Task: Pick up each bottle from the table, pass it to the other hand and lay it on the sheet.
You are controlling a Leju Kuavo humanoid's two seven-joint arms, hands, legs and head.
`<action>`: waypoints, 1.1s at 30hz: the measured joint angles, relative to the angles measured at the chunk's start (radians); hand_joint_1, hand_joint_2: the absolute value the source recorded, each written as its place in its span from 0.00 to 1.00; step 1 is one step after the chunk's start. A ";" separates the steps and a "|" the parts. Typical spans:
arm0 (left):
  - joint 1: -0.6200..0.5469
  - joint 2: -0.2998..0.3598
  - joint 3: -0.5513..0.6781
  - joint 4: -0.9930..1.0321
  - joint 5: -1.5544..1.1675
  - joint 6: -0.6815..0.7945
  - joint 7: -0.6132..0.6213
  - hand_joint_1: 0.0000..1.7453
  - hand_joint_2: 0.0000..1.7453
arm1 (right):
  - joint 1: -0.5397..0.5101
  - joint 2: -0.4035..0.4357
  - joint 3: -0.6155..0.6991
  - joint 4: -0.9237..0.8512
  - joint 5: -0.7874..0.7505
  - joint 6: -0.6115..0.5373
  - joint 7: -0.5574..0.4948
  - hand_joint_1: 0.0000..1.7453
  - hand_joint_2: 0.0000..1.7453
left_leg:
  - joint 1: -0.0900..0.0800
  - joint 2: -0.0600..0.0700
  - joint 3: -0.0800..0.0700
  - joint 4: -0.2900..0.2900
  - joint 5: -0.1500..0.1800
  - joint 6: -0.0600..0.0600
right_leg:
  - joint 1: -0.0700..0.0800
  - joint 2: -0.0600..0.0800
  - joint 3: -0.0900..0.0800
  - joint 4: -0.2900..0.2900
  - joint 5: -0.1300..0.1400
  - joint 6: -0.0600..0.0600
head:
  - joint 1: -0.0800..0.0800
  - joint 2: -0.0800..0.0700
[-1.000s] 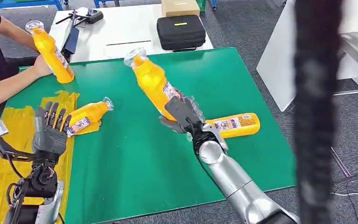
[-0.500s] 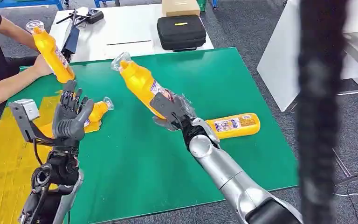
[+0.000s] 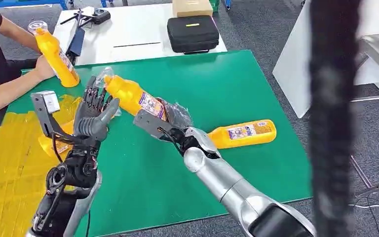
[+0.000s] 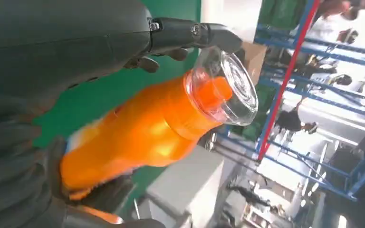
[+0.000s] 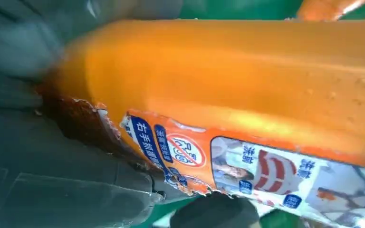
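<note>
Bottle, head view: orange bottle [image 3: 133,96] is held aloft over the green table [image 3: 237,79] by the right hand [image 3: 170,126]; left hand [image 3: 94,114] is spread beside its neck; a person's bottle [image 3: 54,54] stands behind.
Left wrist view: clear cap [image 4: 225,85] is seen; rigid, slick plastic, judged best gripped mid-body.
Right wrist view: base end is clasped.
</note>
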 measured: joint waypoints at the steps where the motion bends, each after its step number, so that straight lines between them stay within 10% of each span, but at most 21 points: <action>1: -0.008 -0.006 -0.002 0.005 0.037 0.000 0.011 0.00 1.00 | 0.001 0.000 0.005 -0.002 -0.001 -0.016 0.004 1.00 1.00 | 0.000 0.000 0.000 0.000 0.000 0.000 | 0.000 0.000 0.000 0.000 0.000 0.000 | 0.001 0.000; 33: -0.107 -0.039 -0.162 0.183 0.210 0.044 0.056 0.00 1.00 | 0.032 0.013 0.032 -0.119 -0.021 -0.095 0.012 1.00 1.00 | 0.000 0.001 -0.002 0.000 0.000 0.000 | 0.000 0.000 -0.002 0.000 0.000 0.000 | 0.000 0.000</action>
